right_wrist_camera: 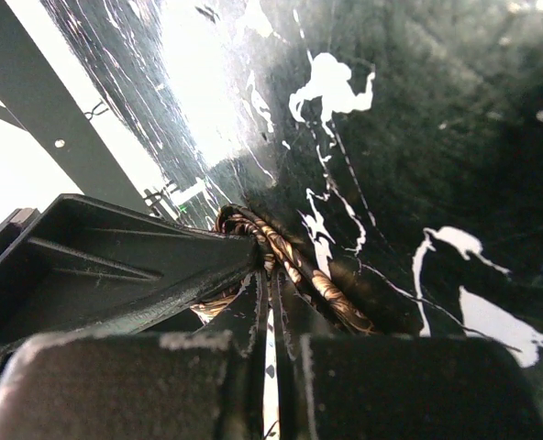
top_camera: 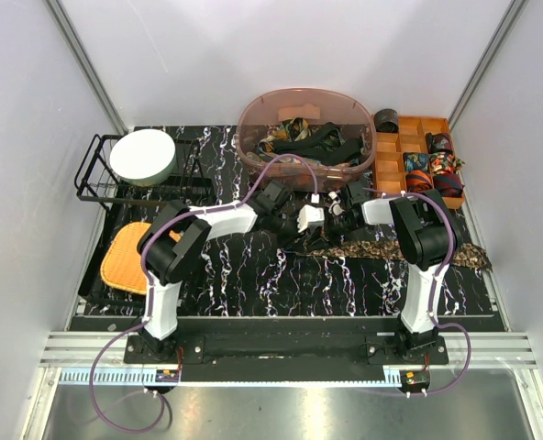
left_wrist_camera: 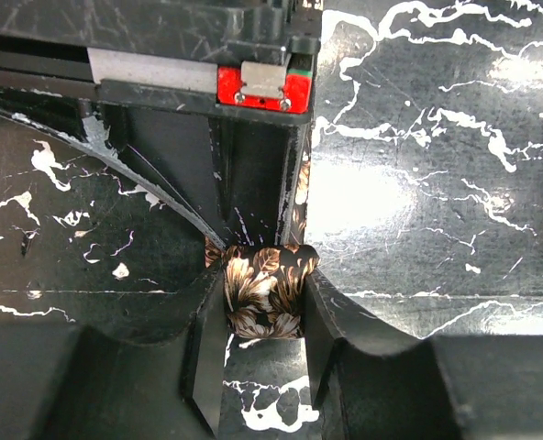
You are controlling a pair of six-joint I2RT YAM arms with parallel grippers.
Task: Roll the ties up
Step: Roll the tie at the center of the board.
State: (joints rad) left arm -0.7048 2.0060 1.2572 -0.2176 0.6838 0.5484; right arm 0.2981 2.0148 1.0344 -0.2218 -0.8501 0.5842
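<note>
On the tabletop (top_camera: 253, 275), top view: brown patterned tie (top_camera: 391, 249) lies stretched toward the right edge, in front of a clear bin (top_camera: 246, 137) holding other ties (top_camera: 310, 142). Left wrist: left fingers (left_wrist_camera: 203, 348) pinch the tie's rolled end between them. Right wrist: right fingers (right_wrist_camera: 372, 376) pressed together, tips at the roll; can't tell if fabric is caught.

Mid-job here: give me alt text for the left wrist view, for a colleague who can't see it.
The left gripper is closed on a small roll of brown floral tie, one finger against each side. The right gripper reaches down to the roll from the top of the picture, over the black, white-veined table.
</note>
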